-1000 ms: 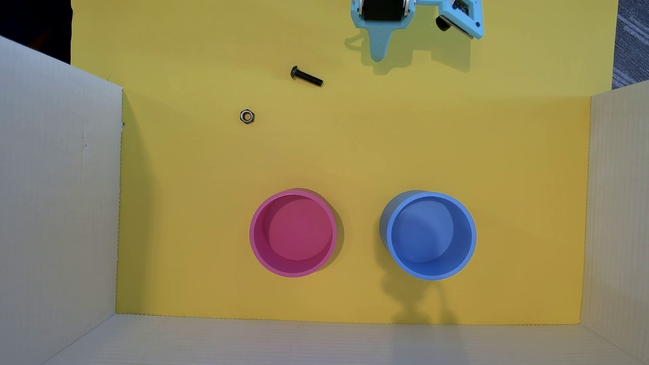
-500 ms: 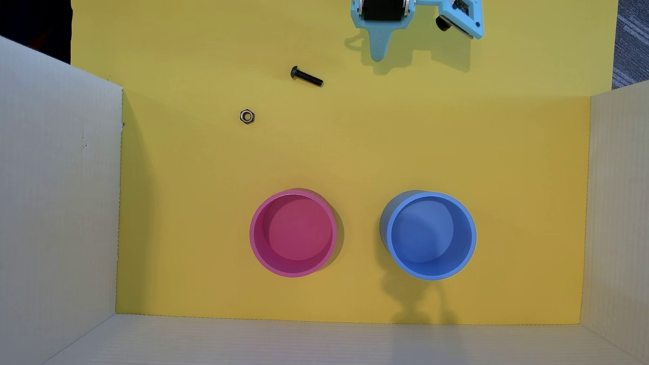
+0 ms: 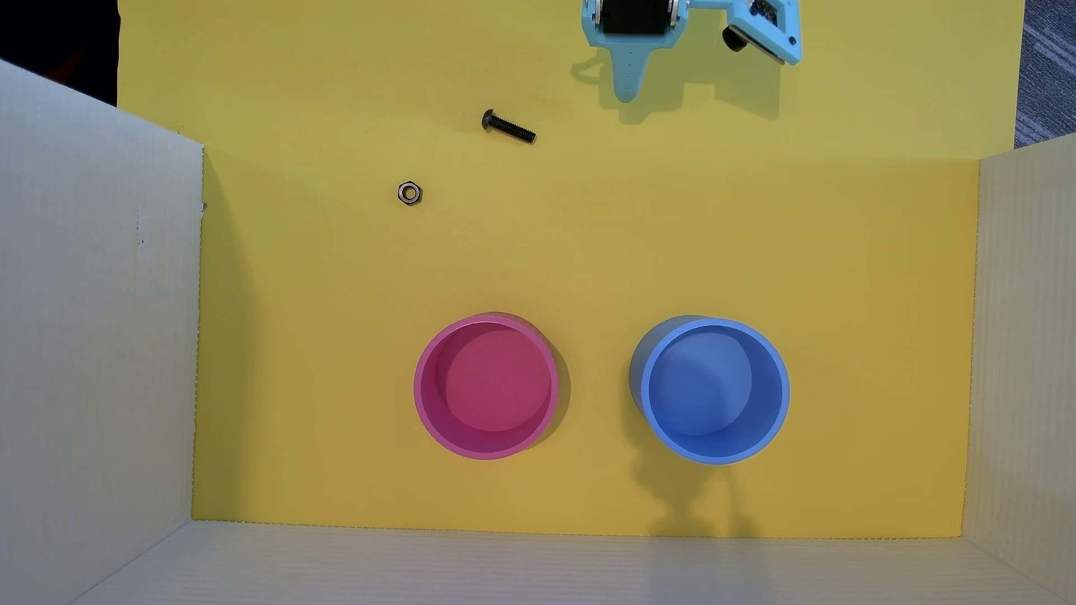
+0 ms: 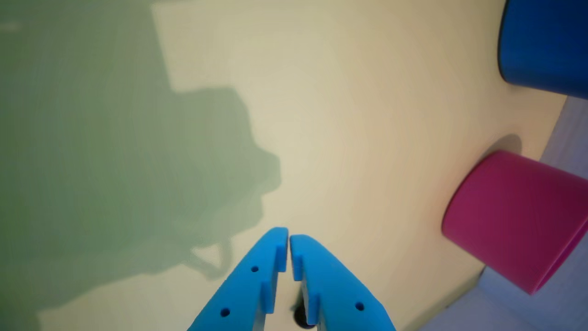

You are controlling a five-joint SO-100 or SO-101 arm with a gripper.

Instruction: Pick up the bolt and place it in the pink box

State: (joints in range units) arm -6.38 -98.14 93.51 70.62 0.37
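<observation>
Yellow sheet (image 3: pixel 757 232) covers the floor of a white cardboard tray (image 3: pixel 99 349); in the overhead view the small black bolt (image 3: pixel 508 127) lies on its side near the top, a grey nut (image 3: pixel 409 192) below-left of it. Well below sit the pink box (image 3: pixel 420 390) and, to its right, a blue container (image 3: pixel 783 390), both empty. Light-blue gripper (image 4: pixel 289 239) hangs upper right of the bolt, fingertips pressed together on nothing.

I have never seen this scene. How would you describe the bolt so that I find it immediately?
In the overhead view, start from the yellow floor and go to its upper middle, left of the light-blue gripper. There the bolt lies flat. It is black and long with a rounded head, unlike the small grey hexagonal nut below it.
</observation>
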